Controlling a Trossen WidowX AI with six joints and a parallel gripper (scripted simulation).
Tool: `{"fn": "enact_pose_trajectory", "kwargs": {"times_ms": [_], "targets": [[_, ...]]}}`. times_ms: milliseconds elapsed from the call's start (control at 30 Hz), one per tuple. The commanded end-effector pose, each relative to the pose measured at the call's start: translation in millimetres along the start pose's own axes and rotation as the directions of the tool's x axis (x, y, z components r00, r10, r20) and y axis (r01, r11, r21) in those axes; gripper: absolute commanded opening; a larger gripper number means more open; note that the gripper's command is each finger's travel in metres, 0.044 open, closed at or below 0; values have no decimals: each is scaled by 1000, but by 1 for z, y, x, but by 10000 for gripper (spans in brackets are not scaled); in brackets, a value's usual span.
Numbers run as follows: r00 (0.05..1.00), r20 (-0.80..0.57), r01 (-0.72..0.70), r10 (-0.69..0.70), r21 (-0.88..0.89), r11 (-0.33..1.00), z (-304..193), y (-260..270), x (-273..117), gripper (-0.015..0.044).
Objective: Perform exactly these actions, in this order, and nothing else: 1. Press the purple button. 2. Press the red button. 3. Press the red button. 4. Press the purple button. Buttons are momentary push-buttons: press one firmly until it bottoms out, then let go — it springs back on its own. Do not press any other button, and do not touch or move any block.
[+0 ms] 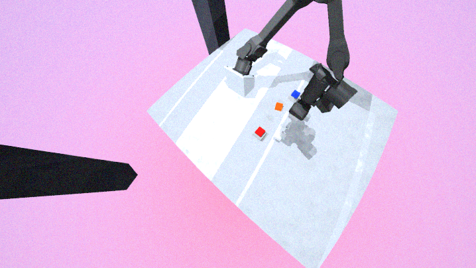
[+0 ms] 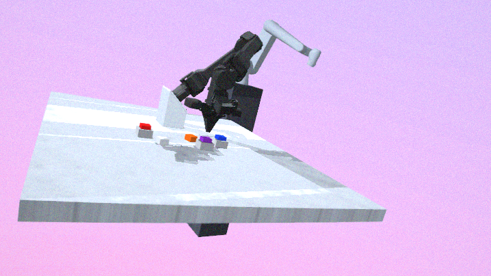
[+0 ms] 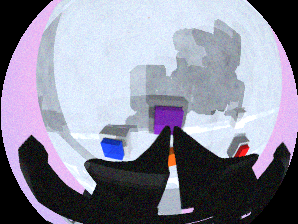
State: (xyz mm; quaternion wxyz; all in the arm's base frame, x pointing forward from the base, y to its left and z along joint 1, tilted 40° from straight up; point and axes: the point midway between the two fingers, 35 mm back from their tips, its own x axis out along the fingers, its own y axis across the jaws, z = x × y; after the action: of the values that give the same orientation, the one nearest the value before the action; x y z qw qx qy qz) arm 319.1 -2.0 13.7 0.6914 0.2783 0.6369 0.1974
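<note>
The purple button (image 2: 206, 139) (image 3: 168, 119) sits on a grey base; the arm hides it in the top view. My gripper (image 2: 208, 130) (image 3: 170, 129) is shut and empty. Its tips hang a little above the purple button, with a gap showing in the exterior view, and overlap the button's near edge in the wrist view. The red button (image 1: 260, 131) (image 2: 145, 126) (image 3: 242, 151) stands on its own grey base, well away from the tips, and nothing touches it.
The blue button (image 1: 295, 94) (image 2: 220, 137) (image 3: 113, 148) stands close beside the purple one. An orange block (image 1: 278, 106) (image 2: 191, 138) (image 3: 172, 158) lies near them. A small white block (image 1: 277, 138) (image 2: 164, 141) lies between the red and purple buttons. A white wedge-shaped stand (image 2: 171, 113) rises behind.
</note>
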Motion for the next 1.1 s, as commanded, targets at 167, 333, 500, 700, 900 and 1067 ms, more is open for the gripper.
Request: {"fn": "enact_pose_trajectory", "kwargs": {"times_ms": [167, 333, 500, 700, 900, 1067], "targets": [[1000, -9, -7, 8, 11, 1000, -3, 1, 17, 20], [1000, -9, -8, 8, 11, 1000, -4, 1, 25, 20], [1000, -9, -8, 8, 11, 1000, -4, 1, 27, 20], [1000, -9, -8, 8, 11, 1000, -4, 1, 27, 20], [1000, -9, -8, 8, 11, 1000, -4, 1, 27, 20], [1000, -9, -8, 8, 11, 1000, -4, 1, 27, 20]]}}
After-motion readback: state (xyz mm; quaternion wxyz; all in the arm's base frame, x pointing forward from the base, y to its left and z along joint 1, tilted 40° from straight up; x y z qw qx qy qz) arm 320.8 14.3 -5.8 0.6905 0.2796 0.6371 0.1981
